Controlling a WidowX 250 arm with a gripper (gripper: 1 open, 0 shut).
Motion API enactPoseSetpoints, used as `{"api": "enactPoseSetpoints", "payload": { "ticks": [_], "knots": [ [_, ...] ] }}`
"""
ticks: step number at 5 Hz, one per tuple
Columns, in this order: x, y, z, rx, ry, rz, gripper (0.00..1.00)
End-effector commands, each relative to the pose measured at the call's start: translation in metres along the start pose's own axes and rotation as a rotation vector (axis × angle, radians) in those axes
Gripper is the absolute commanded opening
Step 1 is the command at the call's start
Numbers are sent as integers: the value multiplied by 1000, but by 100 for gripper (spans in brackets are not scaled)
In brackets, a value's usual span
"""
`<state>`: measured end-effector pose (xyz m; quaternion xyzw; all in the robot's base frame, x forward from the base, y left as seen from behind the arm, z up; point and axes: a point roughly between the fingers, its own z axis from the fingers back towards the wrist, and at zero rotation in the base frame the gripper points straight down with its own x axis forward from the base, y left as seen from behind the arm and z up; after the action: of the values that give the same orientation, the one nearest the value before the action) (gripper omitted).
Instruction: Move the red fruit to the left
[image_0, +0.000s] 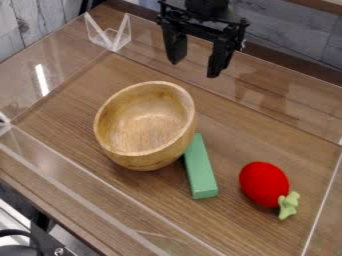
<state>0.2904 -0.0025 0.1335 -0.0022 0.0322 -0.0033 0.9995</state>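
Lying at lower right of the green block (199, 167), the red fruit (263, 181) is best approached from above, the gripper's (198, 64) fingers, now spread, being centred over its rounded body before closing.

The only view looks down at a slant onto the wooden table (80, 150) from moderately near.

The fruit (263, 181) is showing matte red with a pale green cap (289, 205) at its lower right; the block (199, 166) is glowing plain green, the bowl (112, 118) golden tan, the bench (74, 165) grained brown.
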Motion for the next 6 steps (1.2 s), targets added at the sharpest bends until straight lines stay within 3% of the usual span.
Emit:
{"api": "enactPoseSetpoints", "payload": {
  "ticks": [1,2,3,4,6],
  "knots": [
    [-6,7,-1,1,32,-151,100],
    [-14,3,0,6,55,-370,100],
    [-21,-16,-5,25,48,-616,100],
    [-29,-52,-13,44,37,-866,100],
    [-38,-120,-36,62,8,-1210,100]
  ]
}}
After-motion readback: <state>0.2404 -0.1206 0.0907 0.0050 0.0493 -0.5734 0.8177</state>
